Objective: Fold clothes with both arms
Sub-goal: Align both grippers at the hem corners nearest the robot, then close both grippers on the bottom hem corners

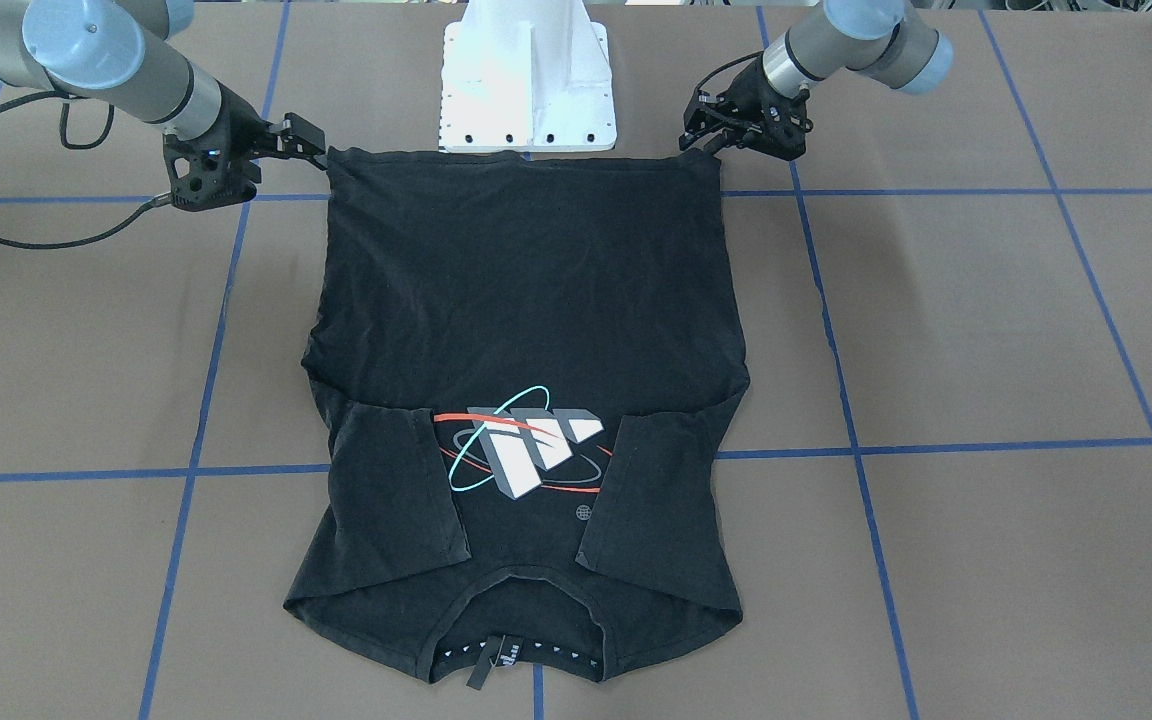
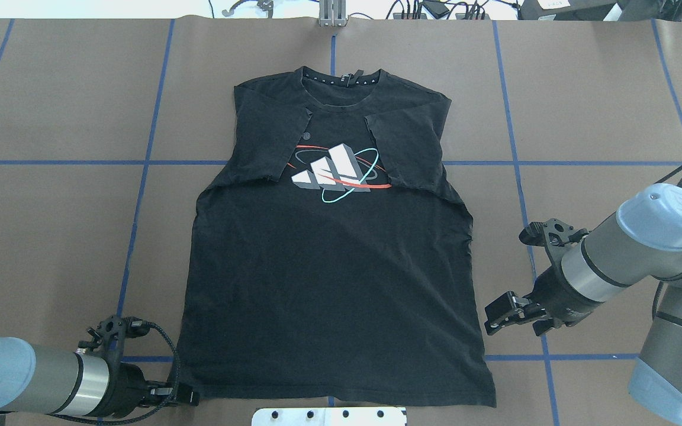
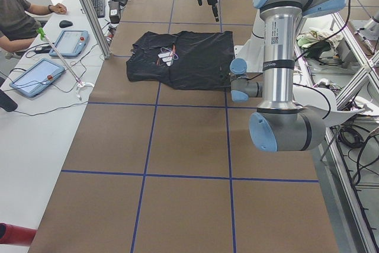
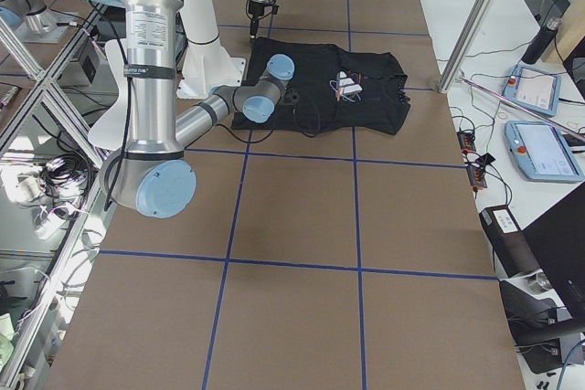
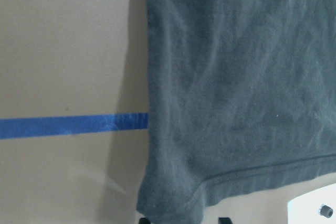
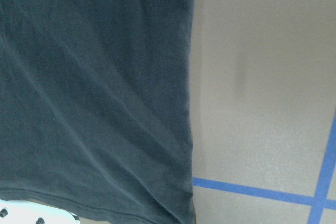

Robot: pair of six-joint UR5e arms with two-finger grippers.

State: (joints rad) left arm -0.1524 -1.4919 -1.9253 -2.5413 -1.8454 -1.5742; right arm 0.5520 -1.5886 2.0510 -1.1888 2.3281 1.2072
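Overhead exterior: black T-shirt (image 2: pixel 329 284) lies flat graphic-up on table (image 2: pixel 51 236), sleeves (image 2: pixel 267 142) folded in; left gripper (image 2: pixel 190 395) parted astride its near hem corner, unclamped; right gripper (image 2: pixel 491 322) beside opposite hem corner, opening unclear.

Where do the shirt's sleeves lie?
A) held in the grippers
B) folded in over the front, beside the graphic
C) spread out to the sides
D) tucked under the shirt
B: both sleeves lie folded inward on the front of the shirt, flanking the graphic.
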